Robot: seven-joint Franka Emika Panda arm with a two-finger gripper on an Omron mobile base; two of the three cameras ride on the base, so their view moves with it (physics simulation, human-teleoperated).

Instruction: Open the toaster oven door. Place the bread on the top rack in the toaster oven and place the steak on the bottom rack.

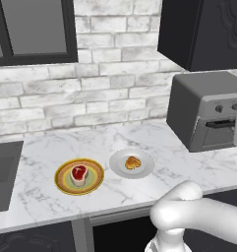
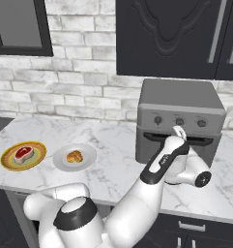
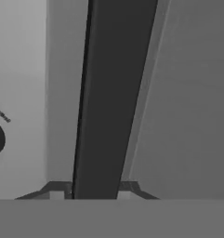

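My left base camera looks forward and down at the counter (image 1: 46,197) from left of the oven (image 1: 208,106); my right base camera faces the oven (image 2: 178,109) more squarely. Both share the oven and two plates. My hand camera sits very close against the oven's handle (image 3: 113,97).

Steak (image 1: 79,173) left of bread (image 1: 133,162)

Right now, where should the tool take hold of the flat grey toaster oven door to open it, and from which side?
Grip the dark horizontal bar handle across the top of the flat grey toaster oven door, coming straight in from the front. The bar stands proud of the panel, so one finger can likely go above it and one below.
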